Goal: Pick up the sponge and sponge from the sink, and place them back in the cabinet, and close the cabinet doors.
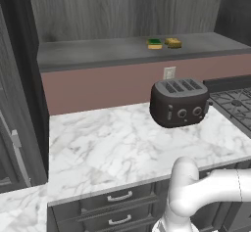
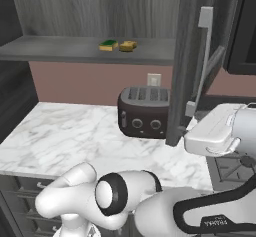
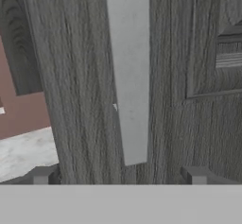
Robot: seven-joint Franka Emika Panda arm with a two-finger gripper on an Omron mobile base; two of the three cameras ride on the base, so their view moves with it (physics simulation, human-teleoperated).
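Note:
Both sponges lie side by side on the open cabinet's grey shelf (image 1: 98,52): the green-topped sponge (image 1: 154,43) (image 2: 108,45) and the golden-tan sponge (image 1: 173,42) (image 2: 128,45). The right cabinet door (image 2: 185,56) stands swung out, its silver bar handle (image 2: 205,56) (image 3: 128,76) facing me. My gripper (image 3: 118,176) is open right in front of that door, the handle lined up between its fingertips (image 3: 41,175), nothing held. The white hand (image 2: 214,131) hangs by the door's lower end. The left door (image 1: 12,128) is also open. The sink is out of view.
A dark toaster (image 1: 179,101) (image 2: 144,112) stands on the white marble counter (image 1: 98,148) under the shelf, by a wall outlet (image 1: 169,73). A stove top (image 1: 235,104) lies to the right. Drawers (image 1: 120,197) run below the counter's front edge.

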